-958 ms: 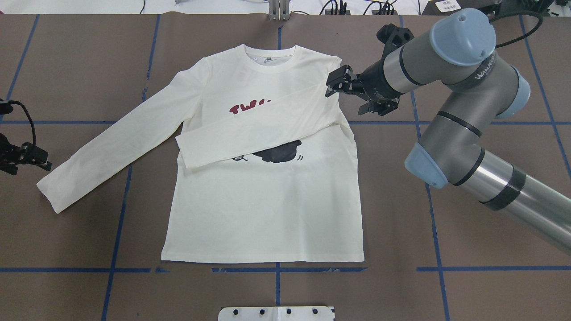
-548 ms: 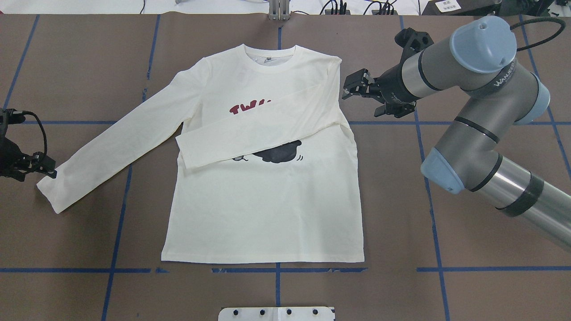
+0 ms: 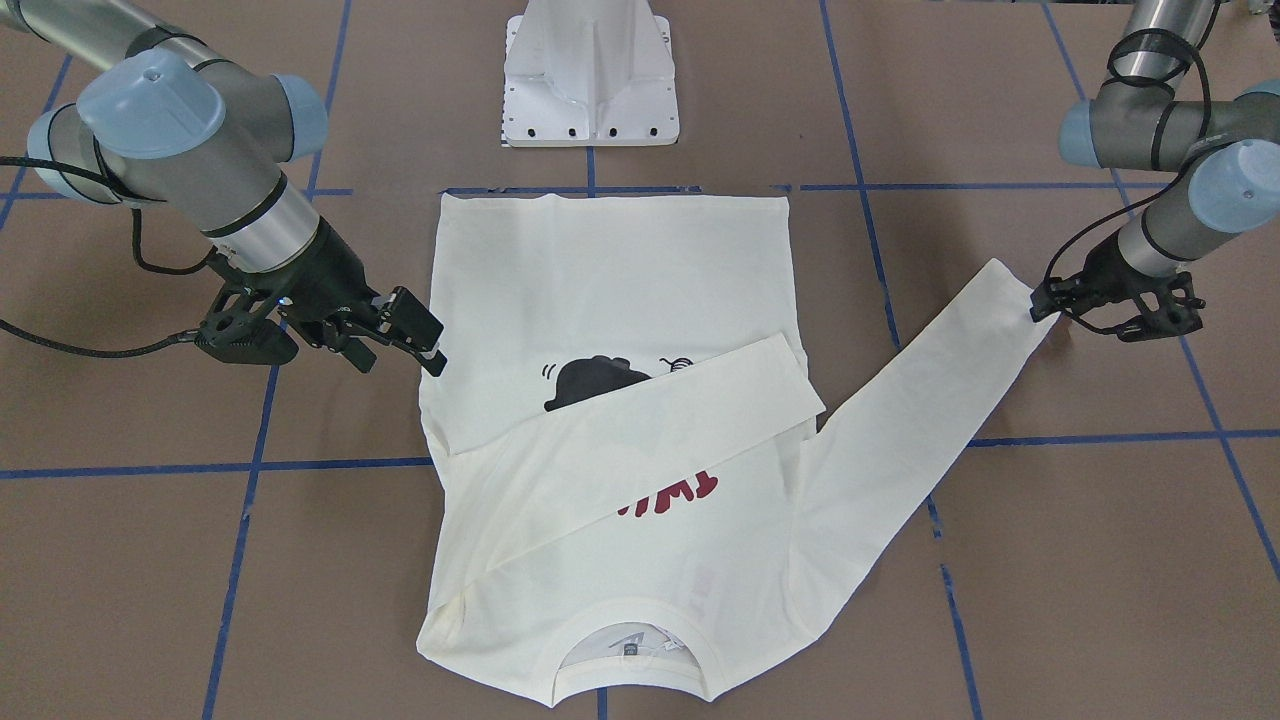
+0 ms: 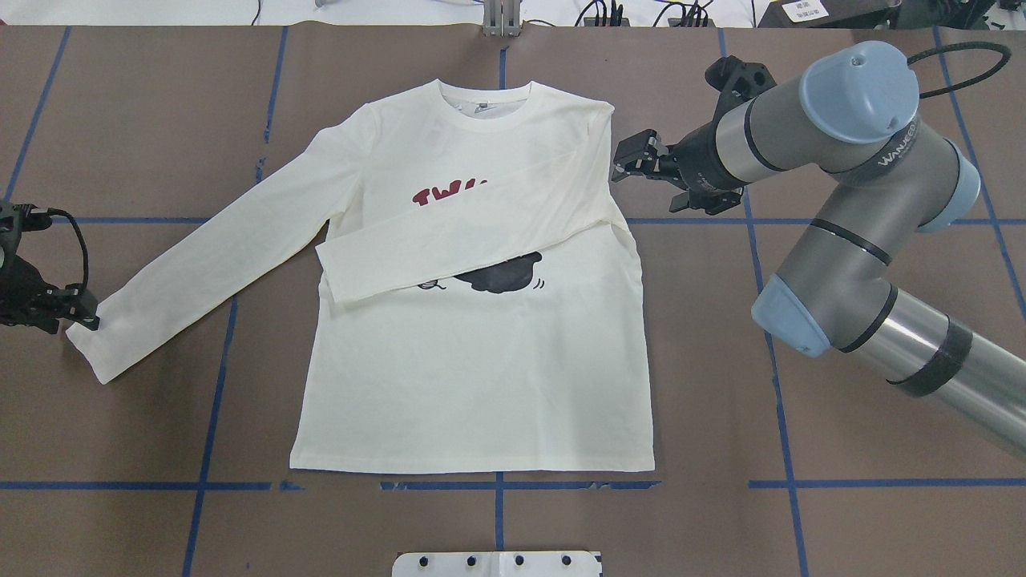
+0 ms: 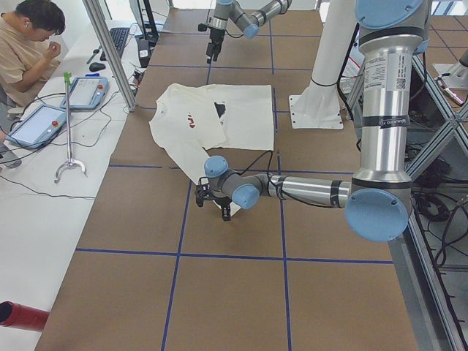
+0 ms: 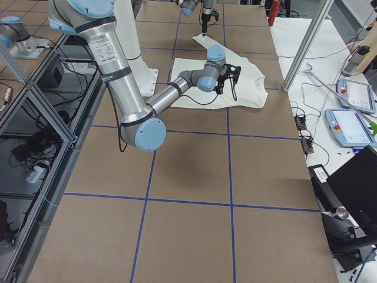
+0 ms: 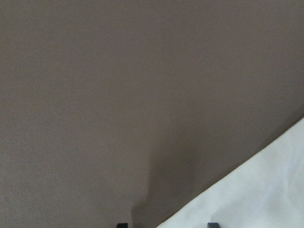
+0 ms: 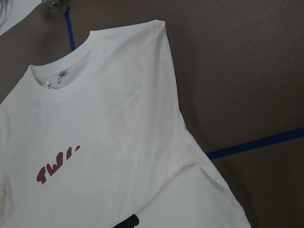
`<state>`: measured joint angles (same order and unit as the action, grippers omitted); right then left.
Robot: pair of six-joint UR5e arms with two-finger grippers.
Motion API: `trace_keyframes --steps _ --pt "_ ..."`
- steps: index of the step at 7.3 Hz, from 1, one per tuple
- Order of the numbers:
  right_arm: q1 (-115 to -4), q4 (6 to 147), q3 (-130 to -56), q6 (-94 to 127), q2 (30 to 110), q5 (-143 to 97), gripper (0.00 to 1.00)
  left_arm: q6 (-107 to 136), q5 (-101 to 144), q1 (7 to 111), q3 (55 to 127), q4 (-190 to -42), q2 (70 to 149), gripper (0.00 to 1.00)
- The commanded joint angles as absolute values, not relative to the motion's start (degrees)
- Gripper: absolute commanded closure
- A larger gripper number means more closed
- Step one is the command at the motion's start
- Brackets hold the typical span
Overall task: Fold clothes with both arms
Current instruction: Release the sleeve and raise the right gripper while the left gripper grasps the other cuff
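Observation:
The cream-white shirt [image 4: 481,361] lies flat and front up on the brown table, neck at the far side. One sleeve [image 4: 465,232] is folded across the chest and covers part of the red print and the black cat [image 4: 501,276]. The other sleeve [image 4: 208,256] stretches out to the left. My left gripper [image 4: 80,312] is open, low at that sleeve's cuff; in the left wrist view the cuff corner [image 7: 256,190] lies between the fingertips. My right gripper [image 4: 645,183] is open and empty, just right of the shirt's shoulder, clear of the cloth. The shirt also shows in the front view [image 3: 610,270].
The white pedestal base [image 4: 497,563] stands at the near table edge. Blue tape lines [image 4: 144,485] cross the brown table. In the left side view an operator [image 5: 29,44], tablets and a metal grabber stick [image 5: 69,139] are at a side bench.
My right gripper has drawn back to the right, off the shirt's shoulder. My left gripper has moved in and down to the outstretched sleeve's cuff.

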<state>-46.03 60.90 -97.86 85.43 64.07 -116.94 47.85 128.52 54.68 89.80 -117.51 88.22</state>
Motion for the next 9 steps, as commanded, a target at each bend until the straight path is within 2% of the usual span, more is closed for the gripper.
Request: trace_keyframes --steps 1,3,4,5,6,7,8,9 --pt "-46.0 60.9 -98.0 85.5 64.2 -116.8 0.00 48.2 128.5 53.8 89.8 -117.4 88.2 1.00" --pt "-46.1 60.9 -98.8 85.5 64.9 -117.2 0.00 48.4 129.1 53.7 90.6 -117.2 88.4 1.00" --pt "-46.3 60.9 -99.3 85.4 65.4 -117.8 0.00 48.8 132.5 53.7 96.1 -116.6 88.9 1.00" --pt "-46.6 60.9 -102.1 85.3 68.7 -118.6 0.00 52.6 138.9 53.7 100.8 -112.1 93.4 1.00" --pt "-48.2 61.0 -103.7 83.1 71.0 -120.5 0.00 55.9 139.4 53.9 101.1 -103.1 102.8 1.00" --pt "-50.9 60.7 -104.3 79.2 73.7 -124.2 0.00 59.2 139.2 53.8 99.9 -98.5 109.9 1.00" --pt "-53.4 60.7 -104.4 77.4 75.0 -127.1 0.00 63.4 139.4 53.3 99.3 -98.6 113.4 1.00" --pt "-55.6 60.7 -104.5 75.2 76.3 -128.9 0.00 71.3 139.4 52.6 95.1 -99.0 122.3 1.00"
